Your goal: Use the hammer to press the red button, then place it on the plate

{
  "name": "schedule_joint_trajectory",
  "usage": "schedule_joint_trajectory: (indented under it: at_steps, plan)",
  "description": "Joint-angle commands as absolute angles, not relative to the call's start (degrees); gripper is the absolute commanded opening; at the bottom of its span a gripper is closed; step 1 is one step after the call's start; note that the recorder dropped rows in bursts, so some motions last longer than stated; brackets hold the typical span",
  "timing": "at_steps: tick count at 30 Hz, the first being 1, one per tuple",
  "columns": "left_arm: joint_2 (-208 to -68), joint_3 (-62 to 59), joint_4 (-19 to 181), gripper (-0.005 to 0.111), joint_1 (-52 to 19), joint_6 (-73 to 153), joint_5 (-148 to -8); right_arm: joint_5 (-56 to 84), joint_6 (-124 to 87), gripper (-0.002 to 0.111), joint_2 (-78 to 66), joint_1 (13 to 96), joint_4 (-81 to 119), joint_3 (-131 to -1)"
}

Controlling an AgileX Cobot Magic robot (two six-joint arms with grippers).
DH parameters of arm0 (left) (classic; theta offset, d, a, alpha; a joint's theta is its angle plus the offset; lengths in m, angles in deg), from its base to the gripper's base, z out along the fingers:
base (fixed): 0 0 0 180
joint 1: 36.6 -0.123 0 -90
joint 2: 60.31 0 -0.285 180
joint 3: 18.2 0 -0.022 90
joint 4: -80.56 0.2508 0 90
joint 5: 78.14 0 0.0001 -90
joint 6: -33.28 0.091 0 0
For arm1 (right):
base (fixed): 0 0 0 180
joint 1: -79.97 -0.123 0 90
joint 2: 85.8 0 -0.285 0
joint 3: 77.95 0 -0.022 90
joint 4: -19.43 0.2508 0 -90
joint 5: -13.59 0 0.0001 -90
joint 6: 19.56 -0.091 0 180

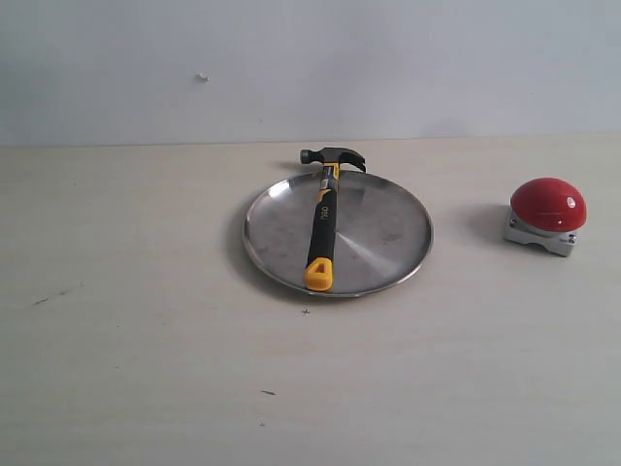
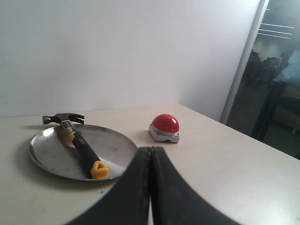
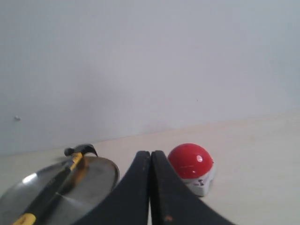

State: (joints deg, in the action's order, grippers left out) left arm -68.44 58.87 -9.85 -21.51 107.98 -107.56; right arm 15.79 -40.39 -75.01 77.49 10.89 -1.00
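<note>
Closed tight and empty, the left pincer (image 2: 151,154) and right pincer (image 3: 150,157) hang clear of the hammer (image 1: 321,225), which lies across the plate (image 1: 393,233), well apart from the red button (image 1: 548,204); placing looks done, but whether the button has been pressed cannot be told.

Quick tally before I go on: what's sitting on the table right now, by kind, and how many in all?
hammer: 1 (lying across the plate, head at the far rim)
plate: 1
red button: 1 (apart from the plate, on its right in the exterior view)
Total: 3
</note>
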Motion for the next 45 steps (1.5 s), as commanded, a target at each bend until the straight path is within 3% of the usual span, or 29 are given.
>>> schedule_joint_trajectory:
  at_steps: [1,28,37,43,45]
  plan:
    - [-68.1,59.0,-10.1,0.000,-21.5,108.1,-107.9,21.8,-14.9,0.000,-78.0,77.8,26.8,-0.7]
    - [-68.1,59.0,-10.1,0.000,-21.5,108.1,-108.4,22.0,-14.9,0.000,-78.0,77.8,26.6,-0.7]
    - [-68.1,54.0,-11.6,0.000,-21.5,111.7,-90.4,22.0,-14.9,0.000,-78.0,77.8,26.6,-0.7]
    - [-68.1,49.8,-8.8,0.000,-21.5,114.3,-89.8,22.0,-14.9,0.000,-78.0,77.8,26.6,-0.7]
    - [-68.1,49.6,2.3,0.000,-21.9,106.0,-91.1,22.0,-14.9,0.000,-78.0,77.8,26.6,-0.7]
